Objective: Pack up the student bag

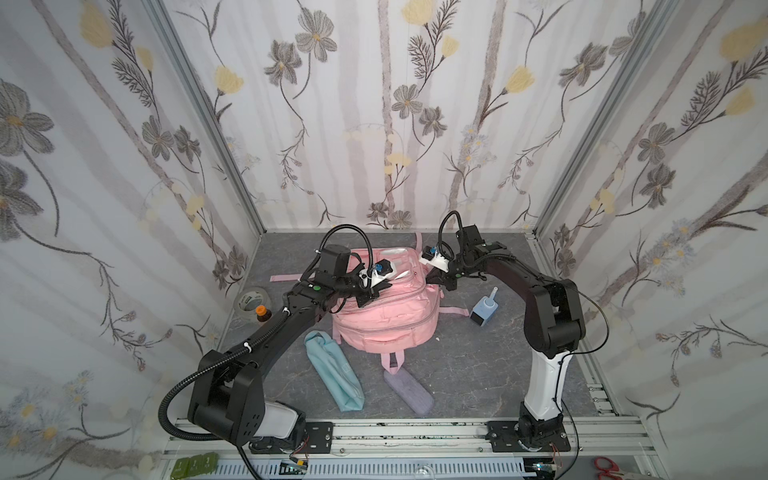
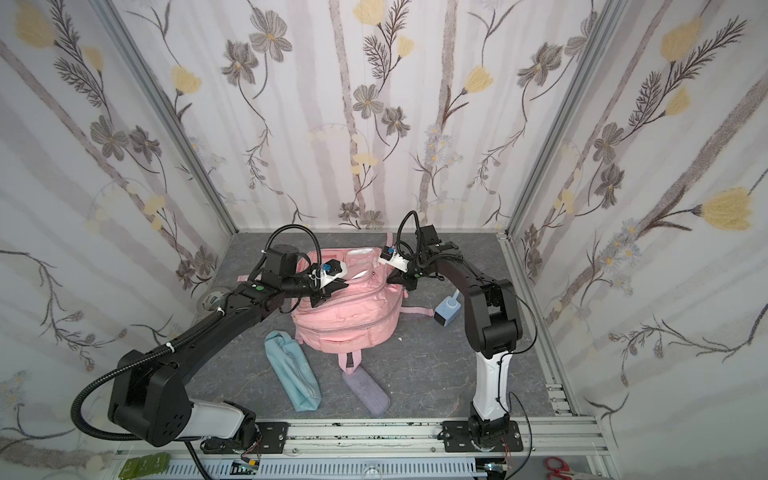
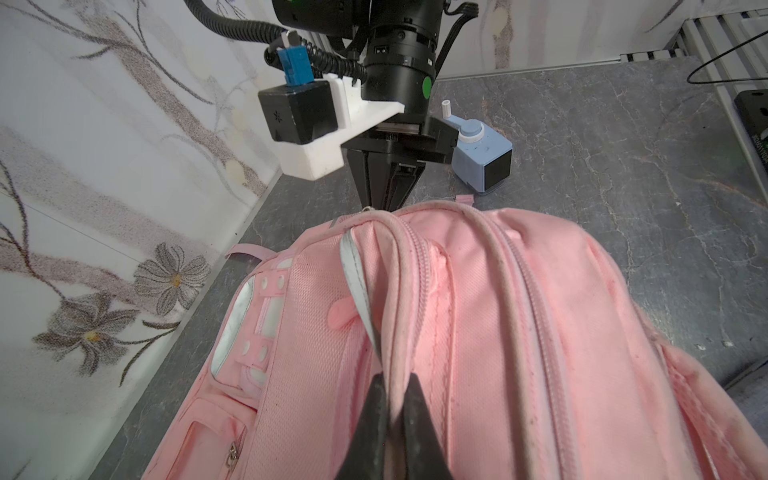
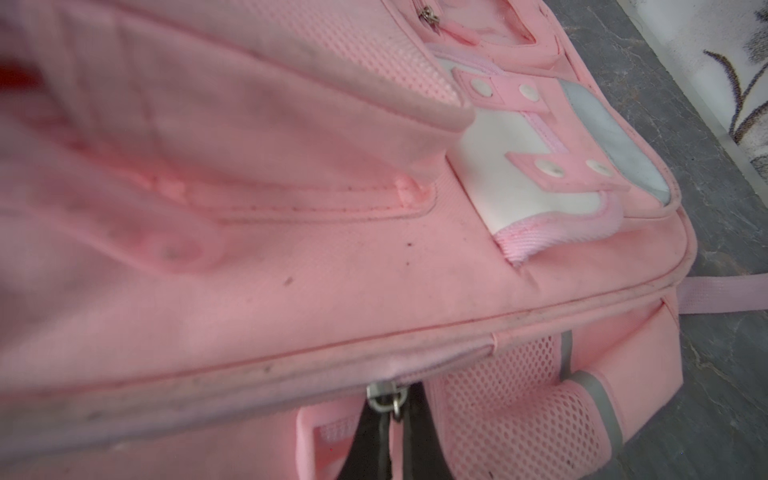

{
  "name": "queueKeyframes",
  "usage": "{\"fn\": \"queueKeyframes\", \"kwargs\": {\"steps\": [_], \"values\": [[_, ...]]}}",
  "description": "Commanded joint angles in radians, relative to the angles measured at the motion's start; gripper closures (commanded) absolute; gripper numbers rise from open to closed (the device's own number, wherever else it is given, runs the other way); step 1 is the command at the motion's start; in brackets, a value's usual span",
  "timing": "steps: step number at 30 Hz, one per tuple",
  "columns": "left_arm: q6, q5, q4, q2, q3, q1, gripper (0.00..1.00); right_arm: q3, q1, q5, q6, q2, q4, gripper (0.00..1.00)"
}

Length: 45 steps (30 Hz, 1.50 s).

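The student bag, a large pink backpack, lies in the middle of the grey floor in both top views. My left gripper is over the bag's left upper part, shut on a raised piped edge of the fabric. My right gripper is at the bag's far right corner. It is shut on a metal zipper pull beside a mesh side pocket. It also shows in the left wrist view, as the right gripper.
A light-teal pouch and a purple case lie in front of the bag. A blue pencil sharpener stands to its right. A tape roll and an orange-capped bottle sit by the left wall.
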Motion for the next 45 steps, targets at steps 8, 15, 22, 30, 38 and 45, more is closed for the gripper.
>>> {"fn": "queueKeyframes", "kwargs": {"steps": [8, 15, 22, 30, 38, 45], "values": [[-0.082, -0.102, 0.174, 0.031, 0.029, 0.002, 1.00, -0.014, 0.000, 0.006, 0.121, -0.078, -0.004, 1.00], [-0.132, -0.211, 0.160, 0.075, 0.066, 0.000, 1.00, -0.033, 0.028, -0.001, 0.258, -0.112, -0.039, 1.00], [-0.124, -0.311, 0.154, 0.088, 0.059, -0.010, 1.00, 0.027, 0.055, 0.013, 0.415, -0.104, -0.115, 1.00], [-0.147, -0.307, 0.133, 0.078, 0.038, -0.020, 1.00, 0.035, 0.058, 0.050, 0.594, -0.124, -0.126, 1.00], [-0.219, -0.294, 0.091, 0.054, 0.036, -0.033, 1.00, 0.044, 0.054, 0.146, 0.774, -0.151, -0.125, 1.00], [-0.281, -0.361, 0.030, 0.049, 0.068, -0.073, 1.00, 0.060, 0.054, 0.138, 0.880, -0.163, -0.124, 1.00]]}}
